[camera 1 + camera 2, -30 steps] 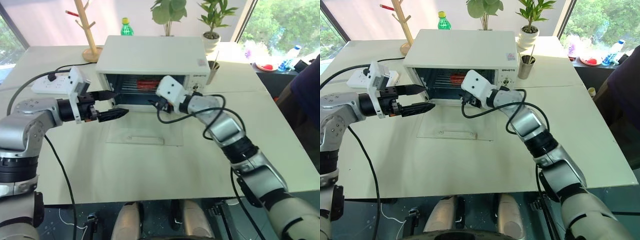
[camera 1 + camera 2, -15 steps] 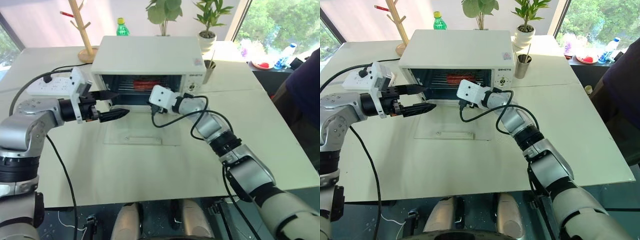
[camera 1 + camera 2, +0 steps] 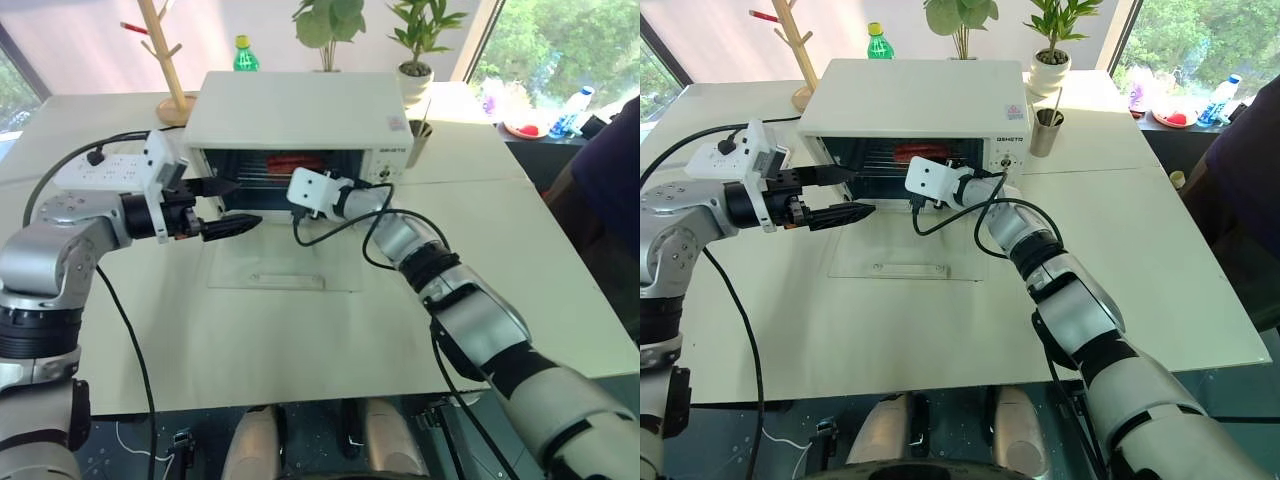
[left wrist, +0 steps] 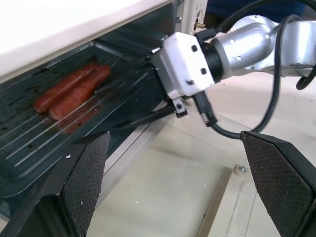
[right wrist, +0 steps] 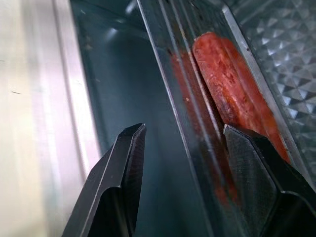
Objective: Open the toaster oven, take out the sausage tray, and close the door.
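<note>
The white toaster oven (image 3: 300, 100) stands at the table's back with its door (image 3: 285, 262) folded down flat on the table, bar handle (image 3: 287, 281) toward me. Inside lies the sausage tray (image 4: 54, 128), ribbed and dark, with two red sausages (image 4: 74, 89). My right gripper (image 5: 182, 131) reaches into the oven mouth, open, with the tray's front rim between its fingers (image 5: 123, 168); one sausage (image 5: 227, 84) lies just beyond. My left gripper (image 3: 245, 202) hovers open in front of the oven mouth's left end, holding nothing.
A power strip (image 3: 100, 170) lies left of the oven. Behind it are a wooden stand (image 3: 160, 50), a green bottle (image 3: 243, 55) and potted plants (image 3: 420, 40). A metal cup (image 3: 420, 140) stands beside the oven's right panel. A person (image 3: 610, 170) is at the far right.
My right gripper has pushed further forward and left into the oven mouth, rolling its wrist. The left gripper stayed where it was. The view shifted slightly.
</note>
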Motion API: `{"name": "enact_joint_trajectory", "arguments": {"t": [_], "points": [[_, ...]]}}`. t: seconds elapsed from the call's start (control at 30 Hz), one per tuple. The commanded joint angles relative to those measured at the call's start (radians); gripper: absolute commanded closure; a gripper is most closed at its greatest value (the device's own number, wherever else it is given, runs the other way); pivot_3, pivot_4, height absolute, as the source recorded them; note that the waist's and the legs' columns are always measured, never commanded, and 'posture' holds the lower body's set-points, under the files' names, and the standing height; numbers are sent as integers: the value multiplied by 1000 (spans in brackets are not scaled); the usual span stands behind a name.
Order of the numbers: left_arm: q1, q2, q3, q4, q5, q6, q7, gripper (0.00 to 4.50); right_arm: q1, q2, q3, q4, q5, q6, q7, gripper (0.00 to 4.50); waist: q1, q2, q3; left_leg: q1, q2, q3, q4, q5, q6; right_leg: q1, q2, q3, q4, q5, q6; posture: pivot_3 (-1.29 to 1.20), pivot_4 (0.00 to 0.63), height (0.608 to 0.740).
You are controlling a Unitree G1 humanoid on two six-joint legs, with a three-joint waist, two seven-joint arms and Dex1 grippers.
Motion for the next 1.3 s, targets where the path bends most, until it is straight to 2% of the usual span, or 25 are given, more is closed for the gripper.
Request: {"name": "enact_joint_trajectory", "arguments": {"t": [0.03, 0.17, 0.27, 0.37, 0.4, 0.67, 0.9, 1.3], "points": [[-21, 7, 16, -11, 2, -19, 5, 0, -69, 21, -19, 61, -20, -32, -40, 1933, 0, 0, 0, 0, 0, 0, 0, 0, 0, 0, 0, 0, 0, 0, 0, 0, 150, 717], [-19, 5, 16, -14, 1, -17, 10, 0, -95, 32, -15, 116, -43, -52, -66, 1933, -1, 0, 0, 0, 0, 0, 0, 0, 0, 0, 0, 0, 0, 0, 0, 0, 150, 717], [-17, 2, 17, -14, -1, -15, 14, 0, -98, 35, -19, 129, -47, -68, -68, 2780, -1, 0, 0, 0, 0, 0, 0, 0, 0, 0, 0, 0, 0, 0, 0, 0, 150, 717], [-16, 0, 17, -4, -2, -17, 14, 0, -89, 37, -21, 125, -50, -74, -68, 4241, -1, 0, 0, 0, 0, 0, 0, 0, -1, 0, 0, 0, 0, 0, 0, 0, 150, 717], [-16, -1, 17, 2, -2, -16, 15, 0, -86, 37, -22, 123, -54, -76, -69, 4452, -1, 0, 0, 0, 0, 0, 0, 0, -1, 0, 0, 0, 1, 0, 0, 0, 150, 717], [-74, -15, 2, 110, 2, -23, -16, 0, -55, 31, -27, 97, -77, -88, -62, 4452, 1, 0, 0, 0, 0, -1, 0, 0, -1, 0, 0, 0, 1, 0, 0, 0, 150, 717], [-202, -27, -37, 300, 42, -59, -84, 0, -7, 23, -18, 14, -92, -81, -59, 4452, 3, -1, 0, 0, 0, 0, 0, 0, -1, 0, 0, 0, 0, 0, 0, 0, 150, 717], [-367, -48, -104, 588, 161, -182, -215, 0, 209, -43, -19, -492, -107, 49, 35, 4452, 11, -2, -1, -1, -1, -1, 1, 1, -1, 0, 0, -1, 1, 0, 0, 0, 150, 717]]}}
